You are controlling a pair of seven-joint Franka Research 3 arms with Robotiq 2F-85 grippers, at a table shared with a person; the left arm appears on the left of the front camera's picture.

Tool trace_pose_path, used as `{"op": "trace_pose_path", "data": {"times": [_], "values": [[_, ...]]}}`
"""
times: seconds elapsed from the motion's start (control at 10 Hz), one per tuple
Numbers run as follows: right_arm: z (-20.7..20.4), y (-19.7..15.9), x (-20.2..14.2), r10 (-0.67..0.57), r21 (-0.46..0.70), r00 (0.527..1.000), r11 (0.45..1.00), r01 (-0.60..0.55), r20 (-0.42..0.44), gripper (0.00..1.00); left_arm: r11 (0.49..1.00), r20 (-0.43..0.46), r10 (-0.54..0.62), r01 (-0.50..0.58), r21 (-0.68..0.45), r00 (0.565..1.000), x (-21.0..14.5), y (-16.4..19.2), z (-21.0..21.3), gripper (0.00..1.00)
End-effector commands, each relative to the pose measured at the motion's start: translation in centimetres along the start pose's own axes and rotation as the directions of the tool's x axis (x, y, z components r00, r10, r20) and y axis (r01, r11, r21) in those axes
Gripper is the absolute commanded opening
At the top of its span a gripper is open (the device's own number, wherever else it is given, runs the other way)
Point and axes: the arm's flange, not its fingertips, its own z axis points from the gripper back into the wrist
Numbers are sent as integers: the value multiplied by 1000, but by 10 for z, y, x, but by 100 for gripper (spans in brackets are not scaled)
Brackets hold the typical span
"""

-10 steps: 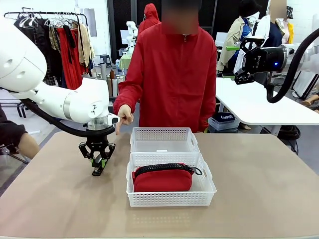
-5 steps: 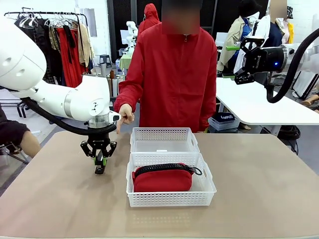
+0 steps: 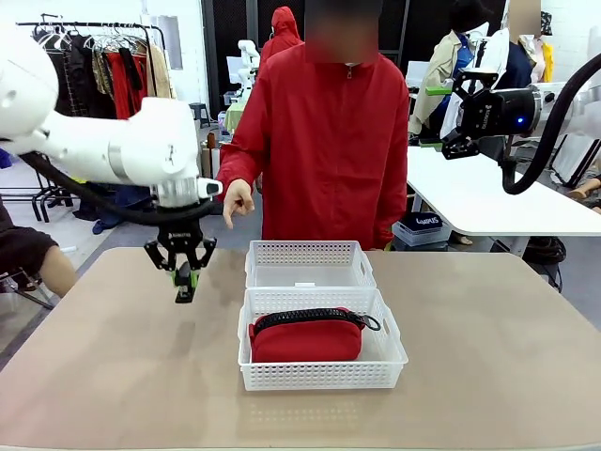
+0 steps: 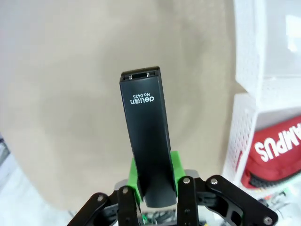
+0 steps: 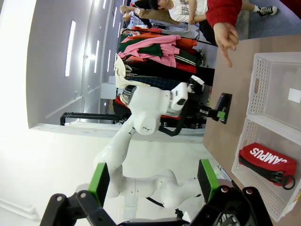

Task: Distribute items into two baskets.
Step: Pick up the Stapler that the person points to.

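Observation:
My left gripper [image 3: 183,282] is shut on the small black stapler [image 3: 184,289], held above the table, left of the two baskets. In the left wrist view the stapler [image 4: 146,136] stands clamped between the green pads [image 4: 134,172]. The red zip pouch [image 3: 305,336] lies in the near white basket [image 3: 321,375]; the far basket [image 3: 307,266] holds only a small white label. The pouch [image 5: 266,160] and stapler [image 5: 223,108] also appear in the right wrist view. My right gripper [image 5: 153,181] is open and raised high at the right, with nothing between its fingers.
A person in a red jacket stands at the far side, one hand [image 3: 236,203] pointing down near my left arm. The brown table [image 3: 488,357] has free room left and right of the baskets. A white table [image 3: 488,202] stands behind at the right.
My left gripper has lifted the stapler off the table and risen. The person's hand has moved up a little. The right arm has stayed still.

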Motion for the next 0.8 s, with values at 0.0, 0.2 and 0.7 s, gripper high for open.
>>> {"op": "trace_pose_path", "data": {"times": [0.0, 0.2, 0.7], "values": [[-1, 2, 1, 3, -3, 1000, 1000, -3, 8, 100, 1000, -23, -20, 20, 7, 1000, 2, 8, 45, 0], [-1, 2, 1, 3, -3, 1000, 1000, -3, 8, 100, 997, -18, -80, 80, 17, 997, 2, 8, 97, 0], [-1, 2, 1, 3, -3, 1000, 1000, -3, 8, 100, 993, 69, -117, 114, 38, 991, 3, 16, 216, 0]]}}
